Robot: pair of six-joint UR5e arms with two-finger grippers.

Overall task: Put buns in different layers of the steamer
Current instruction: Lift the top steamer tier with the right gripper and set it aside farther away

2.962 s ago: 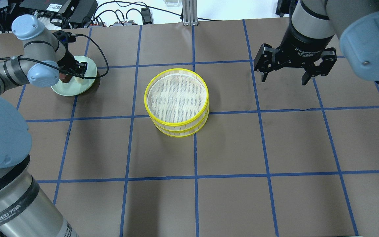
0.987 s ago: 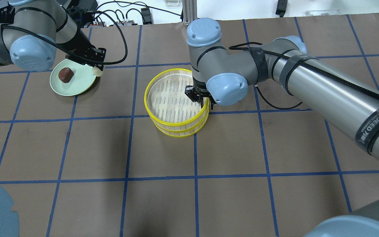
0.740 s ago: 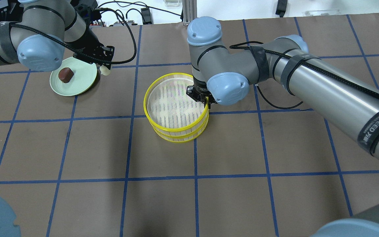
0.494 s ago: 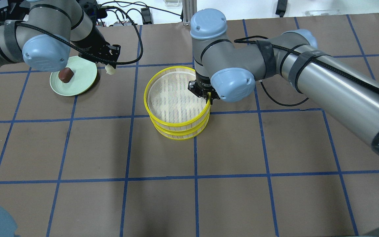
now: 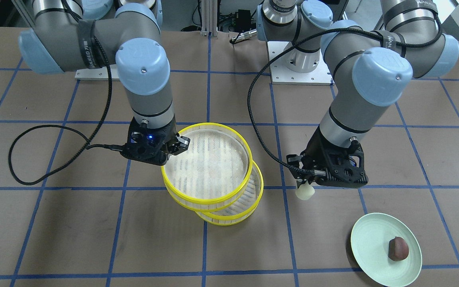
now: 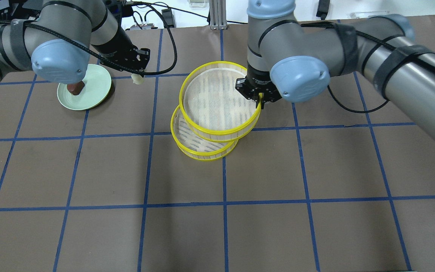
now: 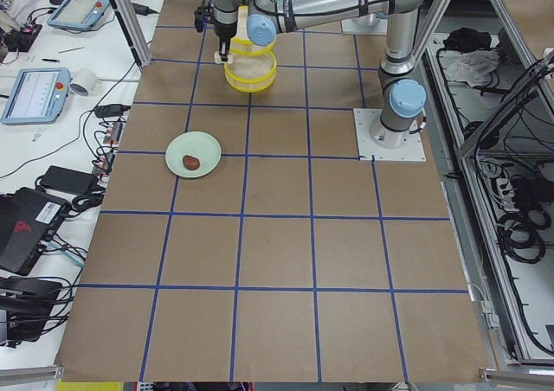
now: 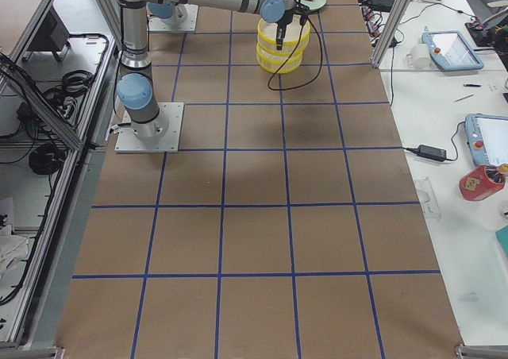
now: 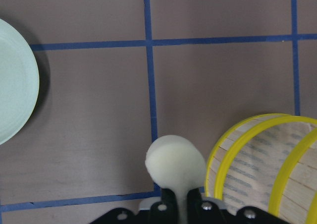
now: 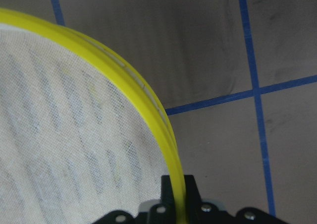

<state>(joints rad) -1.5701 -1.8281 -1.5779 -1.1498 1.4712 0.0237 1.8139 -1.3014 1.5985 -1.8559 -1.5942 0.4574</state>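
While the right gripper [image 6: 259, 101] pinches the rim of the top tier [image 6: 217, 102], that tier lies flat, open side up, set off from the lower tier [image 6: 195, 143] toward the far right in the overhead view. The two rings overlap; we cannot tell whether they touch. The right wrist view shows what no other does: the yellow rim running straight between the pressed-together fingers.

The left gripper [image 5: 305, 187] is shut on the white bun [image 5: 305, 192], which sticks out past the fingertips above the tabletop [image 6: 278, 170], between the plate [image 5: 369, 239] and the steamer. In the left wrist view its rounded end points away from the gripper.

The brown bun [image 5: 397, 248] lies on the plate – long axis pointing roughly toward the robot in the front view. Overhead, the left arm's elbow hides part of it.
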